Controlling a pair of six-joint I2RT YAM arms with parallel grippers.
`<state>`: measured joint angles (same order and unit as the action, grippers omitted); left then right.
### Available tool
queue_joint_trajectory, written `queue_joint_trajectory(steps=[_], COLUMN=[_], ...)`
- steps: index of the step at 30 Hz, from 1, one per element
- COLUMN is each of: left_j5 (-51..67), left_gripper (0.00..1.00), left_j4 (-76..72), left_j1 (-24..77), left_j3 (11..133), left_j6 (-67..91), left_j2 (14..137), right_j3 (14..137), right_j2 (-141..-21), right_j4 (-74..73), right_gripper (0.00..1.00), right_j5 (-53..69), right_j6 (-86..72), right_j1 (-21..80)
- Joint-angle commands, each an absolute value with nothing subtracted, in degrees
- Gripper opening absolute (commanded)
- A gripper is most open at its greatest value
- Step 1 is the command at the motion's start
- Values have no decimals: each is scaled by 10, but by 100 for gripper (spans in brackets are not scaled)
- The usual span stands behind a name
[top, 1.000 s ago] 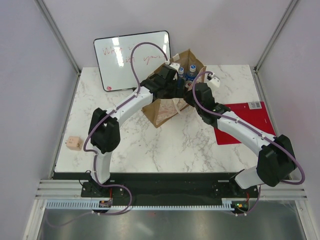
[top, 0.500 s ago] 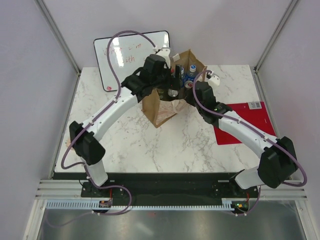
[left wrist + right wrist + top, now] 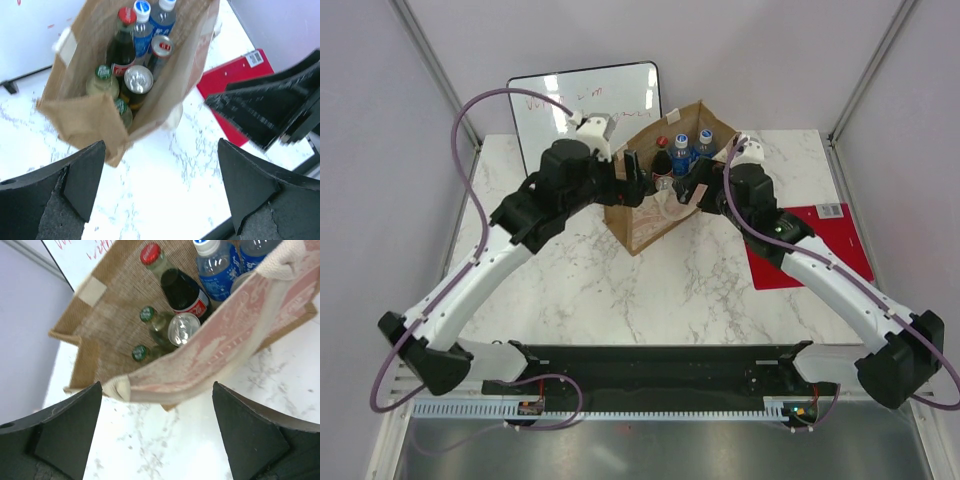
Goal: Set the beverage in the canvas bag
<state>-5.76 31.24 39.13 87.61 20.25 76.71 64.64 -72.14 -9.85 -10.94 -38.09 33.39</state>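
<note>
Top external: left fingers (image 3: 75, 182), right fingers (image 3: 67, 427) spread, empty, flanking canvas bag (image 3: 638, 228); beverages (image 3: 681, 150) inside.

Table (image 3: 620, 300): white marble
Back centre: bag (image 3: 638, 228), upright
Right: red folder (image 3: 837, 235), flat
Back left: whiteboard (image 3: 585, 110), standing

The bag (image 3: 640, 225) stands on the table (image 3: 670, 290) near the middle of its back part. A whiteboard (image 3: 610, 100) is propped upright behind it to the left, and a folder (image 3: 820, 240) lies flat on the table to its right. Inside the bag several bottles (image 3: 182, 290) stand packed together, with two cans (image 3: 138, 80) upright among them. The left gripper (image 3: 161, 144) hangs beside the bag's mouth on the left and the right gripper (image 3: 156, 385) beside it on the right, both above the table.
</note>
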Motion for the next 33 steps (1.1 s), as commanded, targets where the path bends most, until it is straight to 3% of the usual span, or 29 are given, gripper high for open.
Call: queue_joint_trajectory(steps=[1,13,33], left_j5=[-46,-19,-44], left_gripper=[100,100,100], left_j4=[299,274,286], left_j1=[394,394,393], left_j3=[789,586,579], left_j6=[203,213,215], left_j2=[650,428,347], right_j3=[664,633,621], right_j2=[-674,-529,-486], right_j4=[-196,-278,-278], right_gripper=[98,98,98], right_j5=[-118,-77,-98], right_j6=[-294,-258,-255], right_j1=[337,337,337])
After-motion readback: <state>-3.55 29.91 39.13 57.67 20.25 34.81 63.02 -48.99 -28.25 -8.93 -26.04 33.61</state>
